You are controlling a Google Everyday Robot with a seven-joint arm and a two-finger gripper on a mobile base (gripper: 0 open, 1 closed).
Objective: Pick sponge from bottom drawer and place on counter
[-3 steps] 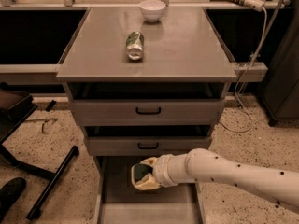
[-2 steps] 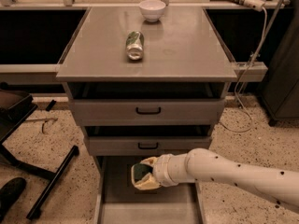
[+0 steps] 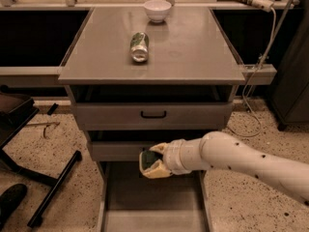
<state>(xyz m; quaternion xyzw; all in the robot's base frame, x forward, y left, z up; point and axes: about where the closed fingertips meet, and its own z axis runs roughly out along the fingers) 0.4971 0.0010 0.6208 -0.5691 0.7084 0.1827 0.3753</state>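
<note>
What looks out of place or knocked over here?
The can lies on its side on the counter, in front of the bowl, rather than upright. Otherwise nothing odd: the gripper, over the open bottom drawer, has its jaws shut on the sponge.

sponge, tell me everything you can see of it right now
The sponge is small and dark green, mostly hidden. Only a dark patch shows between the pale yellow fingers of the end effector, which is shut on it. It sits over the back of the open bottom drawer, just in front of the middle drawer. It does not touch the drawer floor.
</note>
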